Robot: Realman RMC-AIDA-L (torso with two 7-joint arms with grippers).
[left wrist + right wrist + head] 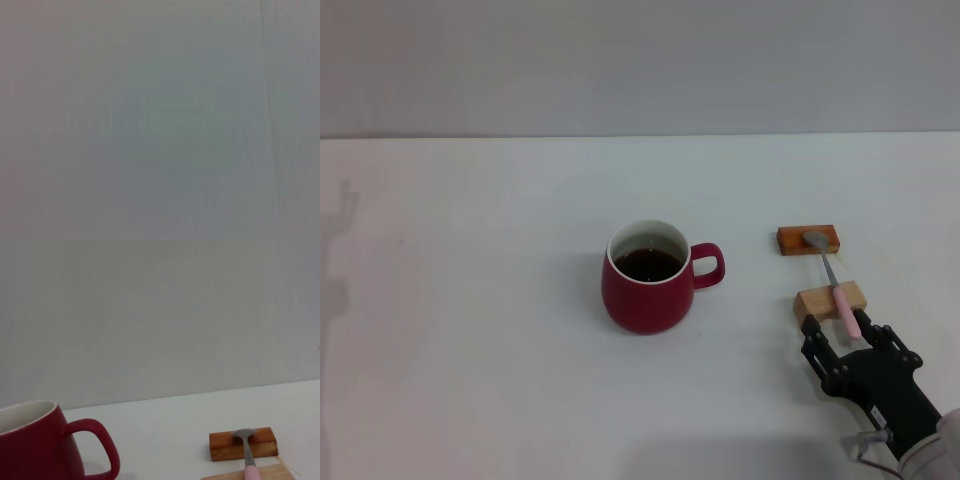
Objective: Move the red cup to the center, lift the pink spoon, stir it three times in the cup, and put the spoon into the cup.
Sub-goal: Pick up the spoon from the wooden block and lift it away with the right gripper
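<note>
Pink spoon (835, 287) on blocks, handle end between open right pincer's fingers

Cup: squat, rounded dark-red ceramic mug (648, 290) with white inside — upright near the middle of the white surface (470, 300), dark liquid in it, loop handle toward the spoon.
Spoon: slim spoon with silver metal bowl and pale pink handle (835, 282) — lying well apart on the cup's handle side, bridging two wooden blocks.
</note>
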